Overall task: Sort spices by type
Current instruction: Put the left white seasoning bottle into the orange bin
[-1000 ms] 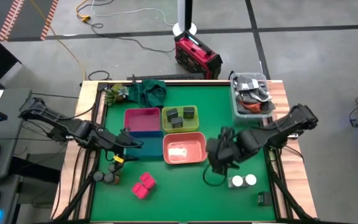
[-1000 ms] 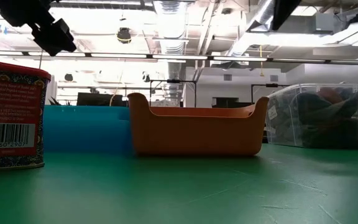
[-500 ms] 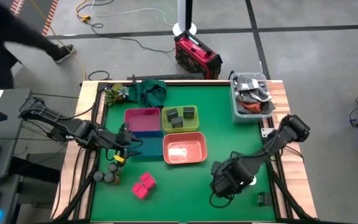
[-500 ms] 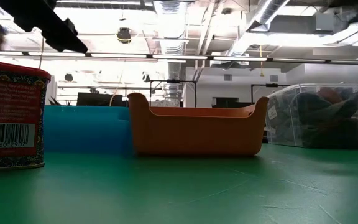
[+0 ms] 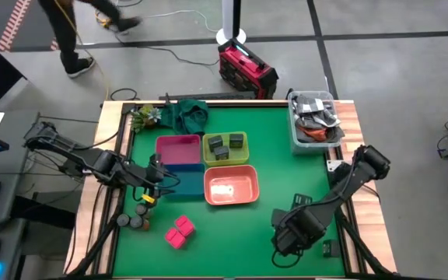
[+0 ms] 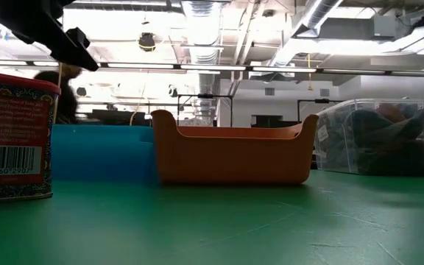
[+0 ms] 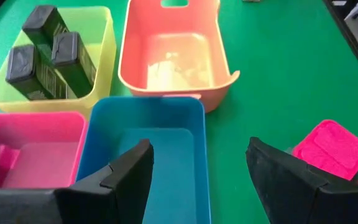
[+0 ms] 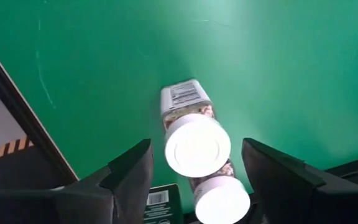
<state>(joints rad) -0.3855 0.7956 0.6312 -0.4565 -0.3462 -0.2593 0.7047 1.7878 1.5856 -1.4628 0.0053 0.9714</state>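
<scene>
Two white-topped round jars (image 8: 197, 146) stand side by side on the green table near its near right corner. My right gripper (image 8: 196, 152) hovers open above them, pointing down, with a finger on either side of one lid, touching nothing; in the high view the right gripper (image 5: 290, 236) hides both jars. My left gripper (image 7: 199, 149) waits open and empty over the blue bin (image 7: 148, 143). Three dark grey square jars (image 7: 48, 50) lie in the yellow-green bin. Pink packets (image 5: 180, 232) and grey round jars (image 5: 134, 222) sit on the table near the near left edge.
An empty salmon bin (image 5: 230, 187) and a pink bin (image 5: 179, 149) sit mid-table. A clear tub of clutter (image 5: 315, 117) stands at the far right corner and a green cloth (image 5: 185, 115) at the far left. A red tin (image 6: 13, 136) stands close to the low camera.
My right gripper has swung from beside the salmon bin toward the table's near edge and a little right, ending over the white-topped jars, which it now covers in the high view. A person has walked past beyond the table's far left.
</scene>
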